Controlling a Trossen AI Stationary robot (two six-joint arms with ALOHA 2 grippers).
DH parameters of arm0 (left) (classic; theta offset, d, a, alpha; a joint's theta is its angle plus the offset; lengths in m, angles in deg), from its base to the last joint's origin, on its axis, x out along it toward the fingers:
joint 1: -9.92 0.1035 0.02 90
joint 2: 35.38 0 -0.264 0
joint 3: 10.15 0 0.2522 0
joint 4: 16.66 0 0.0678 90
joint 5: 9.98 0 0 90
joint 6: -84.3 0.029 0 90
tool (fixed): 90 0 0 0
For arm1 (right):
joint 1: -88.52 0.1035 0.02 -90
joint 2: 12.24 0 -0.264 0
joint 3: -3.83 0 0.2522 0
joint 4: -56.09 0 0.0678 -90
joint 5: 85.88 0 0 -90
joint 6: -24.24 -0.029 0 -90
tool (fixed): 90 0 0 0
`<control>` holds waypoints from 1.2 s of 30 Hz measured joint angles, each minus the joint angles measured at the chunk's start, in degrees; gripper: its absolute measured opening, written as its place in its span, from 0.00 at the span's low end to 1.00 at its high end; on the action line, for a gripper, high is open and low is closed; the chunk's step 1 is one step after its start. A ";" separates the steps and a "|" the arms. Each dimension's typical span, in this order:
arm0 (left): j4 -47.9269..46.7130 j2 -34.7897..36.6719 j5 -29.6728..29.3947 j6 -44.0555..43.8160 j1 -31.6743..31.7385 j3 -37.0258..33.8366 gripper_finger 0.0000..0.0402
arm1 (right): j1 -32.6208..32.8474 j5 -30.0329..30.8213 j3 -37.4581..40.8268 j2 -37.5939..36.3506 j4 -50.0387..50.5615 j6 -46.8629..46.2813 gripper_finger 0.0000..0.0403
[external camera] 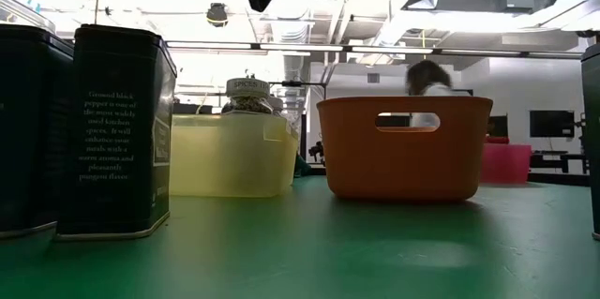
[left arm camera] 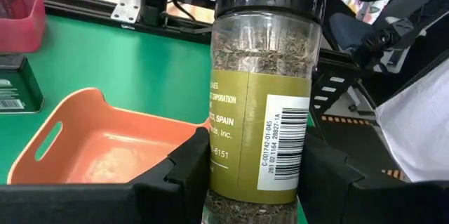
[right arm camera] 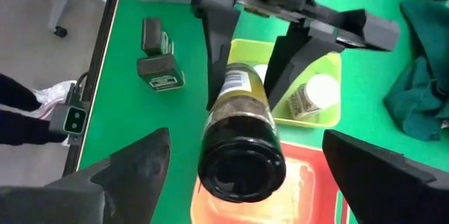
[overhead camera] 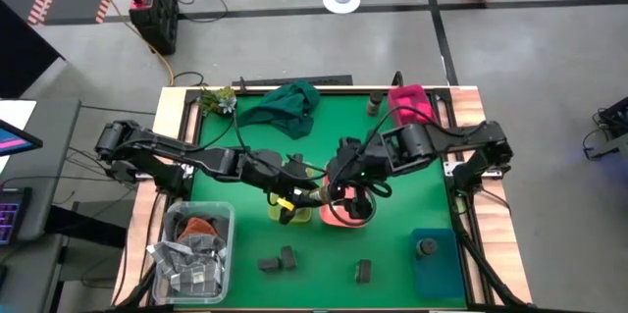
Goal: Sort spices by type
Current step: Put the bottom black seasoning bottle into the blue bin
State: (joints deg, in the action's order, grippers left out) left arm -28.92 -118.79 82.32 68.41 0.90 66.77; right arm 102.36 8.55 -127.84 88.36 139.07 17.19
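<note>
High view: both arms are meeting mid-table. The left gripper (overhead camera: 312, 196) is reaching in from the left, the right gripper (overhead camera: 345, 171) from the right, both hanging over the yellow bin (overhead camera: 285, 210) and the orange bin (overhead camera: 339, 210), which are sitting side by side. A grey-lidded round jar (overhead camera: 427, 247) is standing on a blue tray (overhead camera: 437, 262) at near right. Three dark tins (overhead camera: 286, 257) are waiting along the near edge. A green cloth (overhead camera: 287, 105) is lying at the far side, a pink bin (overhead camera: 410, 102) at far right, a clear tub of silver packets (overhead camera: 201, 249) at near left.

Low view: the tins are looming at near left, blocking part of the yellow bin; a white-capped jar (external camera: 247, 93) is poking up out of that bin. The orange bin is standing to its right, looking empty from here.

Left wrist view: the left fingers (left arm camera: 188, 175) are clamping a dark-capped herb jar (left arm camera: 265, 90) on both sides, upright, with the orange bin beside and below it.

Right wrist view: the right fingers (right arm camera: 133, 164) are spread wide, holding nothing, looking down on the jar's dark cap. The jar is hanging over the seam between the two bins.

Judgement: white caps are going in yellow, so this one likely belongs in orange. Shift clear of the yellow wall, lower inside the rim, then release. Risks: the right gripper crowding the drop, the jar tipping on the rim.
</note>
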 joint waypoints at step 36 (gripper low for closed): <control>4.15 0.47 -3.25 2.82 0.00 0.11 0.69 | -0.73 -0.38 0.11 -0.66 7.52 -1.66 0.58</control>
State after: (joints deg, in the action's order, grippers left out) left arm -24.77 -118.32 79.07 71.23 0.91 66.88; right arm 101.63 8.17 -127.73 87.70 146.59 15.53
